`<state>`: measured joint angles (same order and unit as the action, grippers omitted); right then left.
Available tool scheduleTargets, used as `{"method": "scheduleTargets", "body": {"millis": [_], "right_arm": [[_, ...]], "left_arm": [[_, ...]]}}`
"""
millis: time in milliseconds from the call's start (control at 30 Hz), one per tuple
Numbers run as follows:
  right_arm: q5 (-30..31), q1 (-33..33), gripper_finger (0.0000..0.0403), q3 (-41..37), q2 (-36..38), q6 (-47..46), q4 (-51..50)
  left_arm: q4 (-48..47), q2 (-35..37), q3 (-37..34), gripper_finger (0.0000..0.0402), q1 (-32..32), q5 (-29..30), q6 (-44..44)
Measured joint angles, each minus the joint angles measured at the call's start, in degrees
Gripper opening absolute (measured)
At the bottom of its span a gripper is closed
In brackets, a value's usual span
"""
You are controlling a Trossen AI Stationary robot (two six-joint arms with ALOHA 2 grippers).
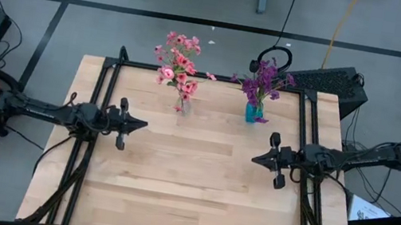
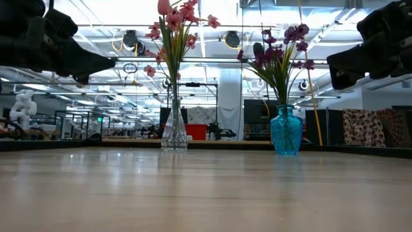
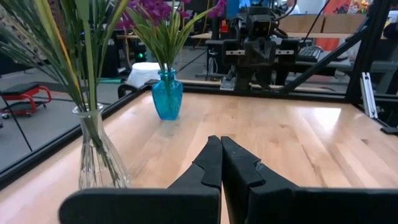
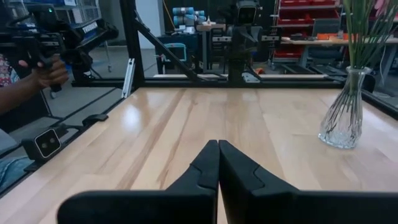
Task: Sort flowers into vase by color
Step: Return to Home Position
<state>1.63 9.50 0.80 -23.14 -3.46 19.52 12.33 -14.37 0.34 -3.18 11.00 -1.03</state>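
From above, the pink flowers (image 1: 178,64) all stand in a clear vase (image 1: 182,106) near the far edge of the wooden bench (image 1: 187,199). The purple flowers (image 1: 264,78) stand in a blue vase (image 1: 253,113) to its right, a little way apart from it. The left gripper (image 1: 140,125) hangs over the left side of the bench and the right gripper (image 1: 256,158) hangs over the right side. They point at each other, with bare wood between them. From down low at bench height, both vases stand up straight, the clear vase on the left and the blue vase on the right. The flowers reach high above them. The two dark arms show only in the top corners, up off the bench. From the left wrist, the left gripper is clenched, its two fingers pressed flat together with nothing between them. The clear vase is close by, and the blue vase is farther off. From the right wrist, the right gripper is clenched and holds nothing too. The clear vase stands off to one side. A person's hand (image 4: 42,71) shows past the edge of the bench, holding something dark.
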Motion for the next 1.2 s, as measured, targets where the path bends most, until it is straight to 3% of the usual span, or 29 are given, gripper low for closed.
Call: {"method": "scheduleTargets", "body": {"millis": [400, 767, 1200], "right_arm": [[0.02, 0.00, 0.0000, 0.00, 11.23, 1.18, -9.87], [0.10, -0.02, 0.0000, 0.02, 22.78, 1.37, -18.15], [1.51, -0.02, 0.0000, 0.07, 23.08, 3.66, -17.94]], "left_arm": [[-9.59, 11.04, -0.02, 0.0001, 0.00, -0.02, -0.15], [-10.17, 14.36, -0.02, 0.0001, -0.39, -2.32, 0.41], [-10.57, 14.36, -0.02, 0.0001, -0.39, -3.45, 0.76]]}}
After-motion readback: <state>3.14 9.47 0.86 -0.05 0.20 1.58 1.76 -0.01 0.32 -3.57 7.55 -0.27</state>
